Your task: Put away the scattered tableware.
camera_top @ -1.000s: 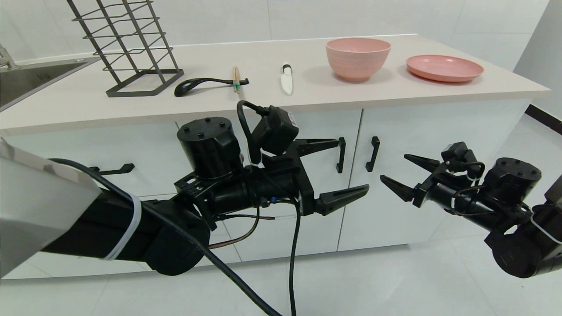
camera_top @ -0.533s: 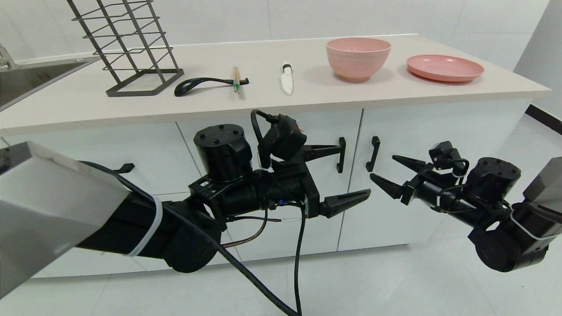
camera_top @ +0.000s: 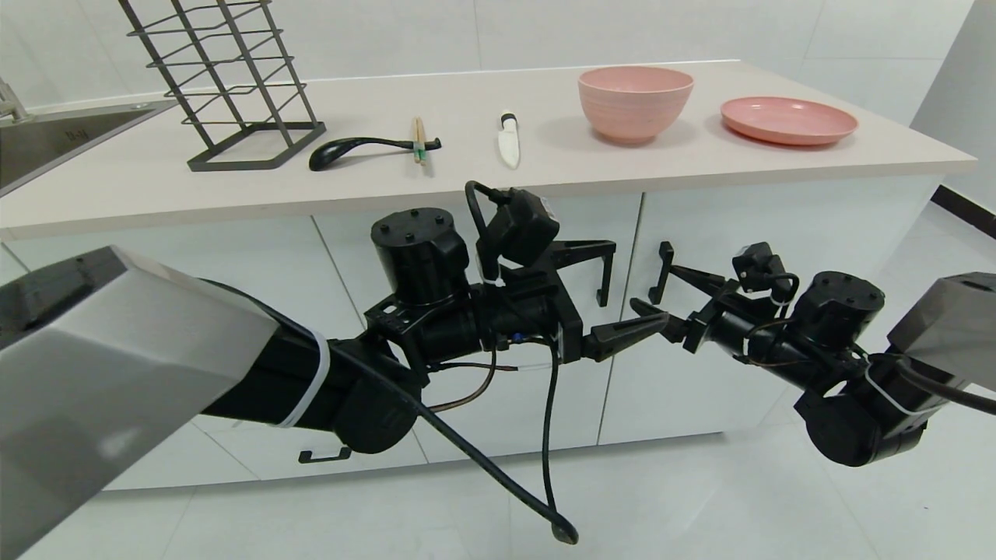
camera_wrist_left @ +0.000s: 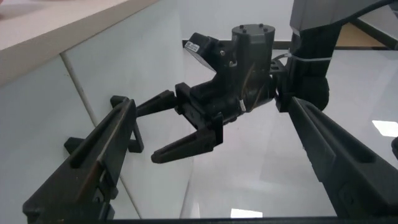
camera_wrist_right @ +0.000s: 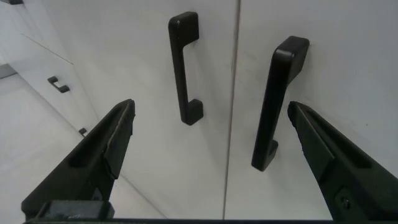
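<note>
**Both pincers open before the doors, tableware all out on the bench**

All 5 pieces lie on the bench [camera_top: 467,97]. A pink plate [camera_top: 787,120] sits at the right end, with a pink bowl [camera_top: 634,101] just beside it toward the middle. A knife [camera_top: 508,141], a pair of chopsticks [camera_top: 419,141] and a black spoon [camera_top: 350,148] lie in a row at the middle, nearer the front edge. The chopsticks cross the spoon's handle. A wire rack [camera_top: 233,85] stands at the left end by the sink [camera_top: 54,140], a likely home for some pieces.

Both arms hang below the front edge, before the cabinet doors [camera_top: 724,233]. The left pincer [camera_top: 615,292] is spread wide and empty. The right pincer [camera_top: 652,285], also wide open and empty, sits close by it. The right wrist view faces the 2 door handles [camera_wrist_right: 185,68] squarely, both lying between its fingers [camera_wrist_right: 112,137] and neither touched. That aim suggests a door is to be opened first, making room to stow things. Nothing is put away yet.
</note>
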Robot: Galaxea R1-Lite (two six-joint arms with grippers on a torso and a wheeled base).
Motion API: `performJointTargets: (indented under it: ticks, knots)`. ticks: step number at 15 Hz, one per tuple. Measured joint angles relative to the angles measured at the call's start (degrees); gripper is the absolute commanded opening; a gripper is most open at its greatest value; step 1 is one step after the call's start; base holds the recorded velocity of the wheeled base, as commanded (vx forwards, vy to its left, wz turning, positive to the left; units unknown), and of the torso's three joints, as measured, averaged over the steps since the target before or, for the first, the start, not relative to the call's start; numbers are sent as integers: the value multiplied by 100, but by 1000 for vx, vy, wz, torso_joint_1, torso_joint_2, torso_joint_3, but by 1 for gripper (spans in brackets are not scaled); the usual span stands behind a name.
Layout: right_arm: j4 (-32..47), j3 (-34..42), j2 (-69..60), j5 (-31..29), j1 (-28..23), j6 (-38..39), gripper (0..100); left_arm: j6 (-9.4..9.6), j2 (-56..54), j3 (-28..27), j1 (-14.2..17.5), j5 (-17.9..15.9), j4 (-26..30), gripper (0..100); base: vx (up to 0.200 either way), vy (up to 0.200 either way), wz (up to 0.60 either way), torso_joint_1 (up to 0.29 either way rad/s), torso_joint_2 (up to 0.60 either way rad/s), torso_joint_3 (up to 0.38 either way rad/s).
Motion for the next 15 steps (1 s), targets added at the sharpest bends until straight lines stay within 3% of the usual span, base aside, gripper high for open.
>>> performJointTargets:
  ticks: [5,8,10,15]
  knots:
    - [0,-226,48,0,-13,215,100,-180,176,-304,22,143,-9,100,0,0,0,0,0,0]
    - [0,-273,124,10,-9,218,100,-510,258,-402,26,224,-13,100,0,0,0,0,0,0]
    - [0,-372,226,32,2,223,100,-625,355,-578,37,345,-17,100,0,0,0,0,0,0]
    - [0,-612,389,330,24,366,100,-702,722,-1033,85,397,7,100,0,0,0,0,0,0]
